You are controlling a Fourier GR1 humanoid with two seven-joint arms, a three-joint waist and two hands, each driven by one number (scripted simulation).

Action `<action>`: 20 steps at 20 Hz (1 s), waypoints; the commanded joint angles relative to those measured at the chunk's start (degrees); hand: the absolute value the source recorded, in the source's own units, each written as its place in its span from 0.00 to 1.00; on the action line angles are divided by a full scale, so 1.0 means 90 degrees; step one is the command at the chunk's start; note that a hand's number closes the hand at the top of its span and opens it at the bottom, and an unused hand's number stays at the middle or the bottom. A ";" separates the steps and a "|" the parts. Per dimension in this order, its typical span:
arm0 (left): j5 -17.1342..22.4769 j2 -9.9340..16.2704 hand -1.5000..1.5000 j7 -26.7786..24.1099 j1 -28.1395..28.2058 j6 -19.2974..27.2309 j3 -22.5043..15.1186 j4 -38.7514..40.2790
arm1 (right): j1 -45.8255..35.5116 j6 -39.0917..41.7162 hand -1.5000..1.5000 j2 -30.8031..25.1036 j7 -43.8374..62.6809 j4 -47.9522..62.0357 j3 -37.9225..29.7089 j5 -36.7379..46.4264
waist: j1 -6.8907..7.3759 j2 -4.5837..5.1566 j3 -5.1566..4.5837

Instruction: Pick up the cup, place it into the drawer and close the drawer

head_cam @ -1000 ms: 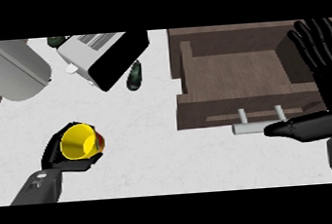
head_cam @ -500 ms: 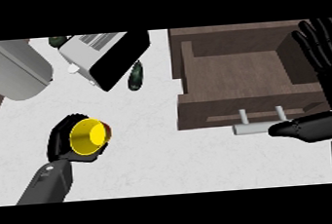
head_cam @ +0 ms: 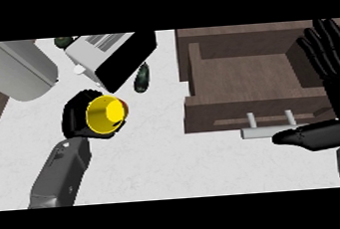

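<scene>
The yellow cup (head_cam: 106,114) is held in the left hand (head_cam: 81,115), whose black fingers are curled round its outer wall; its mouth is tipped toward the viewer, so the bright inside is seen and its long axis runs roughly along the line of sight. It is carried above the white counter (head_cam: 154,157), well to the left of the open drawer (head_cam: 244,79), and the coming move is judged to turn on that gap: the cup must be taken rightward and a little farther from the viewer, over the drawer's left wall, before it can be lowered into the brown well. The left hand is the only one placed for this. At the drawer's right side the right hand (head_cam: 331,55) is seen with fingers straight and spread, thumb out near the pale drawer handle (head_cam: 269,124), holding nothing. Ample bare floor is shown inside the drawer. Beyond the cup, left of the drawer, a dark green oblong object (head_cam: 141,78) lies on the counter beside a white and black appliance (head_cam: 113,53), with a pale grey rounded object (head_cam: 15,70) farther left; these stand off the judged path.
</scene>
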 commanded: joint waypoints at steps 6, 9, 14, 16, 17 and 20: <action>-0.0006 -0.0606 1.00 0.1751 -0.1046 0.0282 -0.0703 -0.1835 | -0.0057 -0.0128 0.00 -0.0005 -0.0069 0.0245 -0.0093 0.0175 | 0.0134 -0.0054 0.0012; 0.0068 -0.0768 1.00 0.2523 -0.1391 0.0649 -0.0884 -0.2297 | -0.0180 -0.0041 0.00 -0.0131 0.0089 0.0204 -0.0176 0.0029 | 0.0081 -0.0038 0.0007; 0.0571 -0.0784 1.00 0.3528 -0.2332 0.1849 -0.1832 -0.2501 | 0.0232 -0.0012 0.00 0.0070 -0.0214 0.0105 -0.0037 0.0107 | -0.0076 -0.0032 0.0006; 0.0460 -0.0786 1.00 0.3938 -0.2566 0.1941 -0.1817 -0.2571 | -0.0032 0.0188 0.00 -0.0199 -0.0434 0.0586 -0.0313 -0.0013 | -0.0011 -0.0009 0.0006; 0.0511 -0.0786 1.00 0.3929 -0.2633 0.2052 -0.1825 -0.2506 | -0.0036 -0.0102 0.00 -0.0063 0.0022 0.0021 -0.0134 0.0117 | -0.0038 -0.0010 0.0003; 0.0649 -0.0787 1.00 0.4227 -0.3694 0.3004 -0.2125 -0.1658 | -0.0229 -0.0032 0.00 -0.0036 -0.0212 0.0371 -0.0043 0.0193 | -0.0207 0.0037 0.0007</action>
